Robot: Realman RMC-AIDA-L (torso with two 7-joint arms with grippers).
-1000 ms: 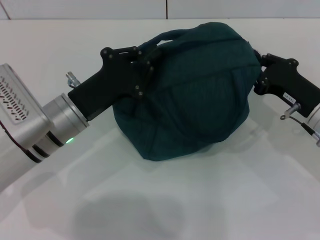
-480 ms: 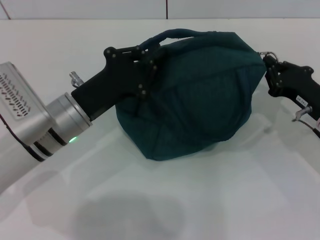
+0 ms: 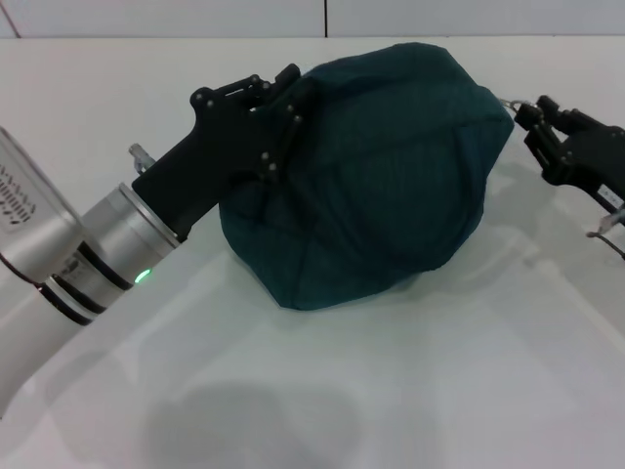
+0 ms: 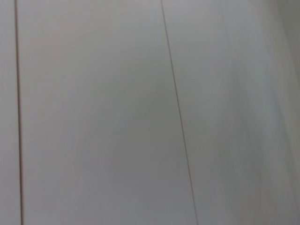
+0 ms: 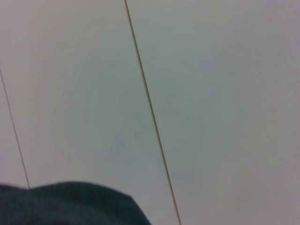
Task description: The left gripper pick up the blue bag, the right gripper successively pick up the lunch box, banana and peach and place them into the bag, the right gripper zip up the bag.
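The blue bag point(image 3: 381, 166) bulges round and closed in the middle of the white table point(image 3: 322, 391). A strip of its fabric point(image 5: 70, 206) also shows in the right wrist view. My left gripper point(image 3: 281, 90) is shut on the bag's upper left edge, its tips pressed into the cloth. My right gripper point(image 3: 525, 117) sits at the bag's right corner, right by the metal zipper pull ring point(image 3: 510, 104). Whether it holds the ring cannot be made out. The lunch box, banana and peach are out of view.
The left arm's silver wrist point(image 3: 107, 244) with its green light reaches in from the lower left. Pale wall panels with thin seams point(image 4: 176, 108) fill the left wrist view.
The handle loop that stood above the bag no longer shows and the bag top has rounded upward. The right gripper's body has drawn back to the right, its tip still at the bag's corner.
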